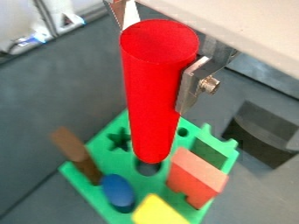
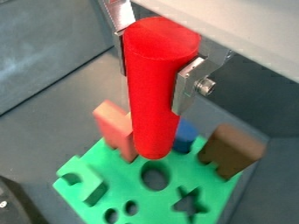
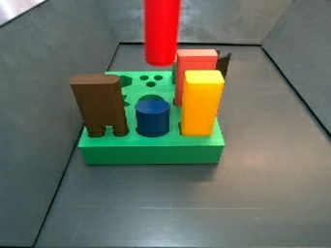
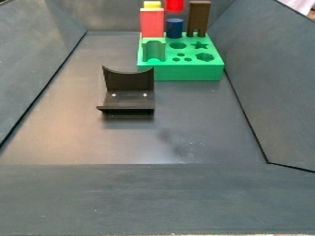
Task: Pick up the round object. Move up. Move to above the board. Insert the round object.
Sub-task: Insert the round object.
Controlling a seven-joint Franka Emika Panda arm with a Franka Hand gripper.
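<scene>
The round object (image 1: 152, 105), a tall plain red cylinder peg, hangs upright in my gripper (image 1: 158, 51), whose silver fingers (image 1: 194, 83) are shut on its upper part. Both wrist views show it, the peg (image 2: 155, 114) in the gripper (image 2: 155, 54). Its lower end hovers over the bright-green board (image 1: 87, 179), near a round hole (image 2: 155, 178), and clear of the top. In a side view the peg (image 3: 161, 29) hangs above the back of the board (image 3: 149, 147); the gripper is cut off there. The board also shows far off (image 4: 187, 63).
On the board stand a brown block (image 3: 99, 105), a short dark-blue cylinder (image 3: 153, 116), a yellow block (image 3: 200, 100) and a red-topped block (image 3: 196, 60). A star slot (image 1: 117, 140) is open. The fixture (image 4: 127, 89) stands on the dark floor before the board.
</scene>
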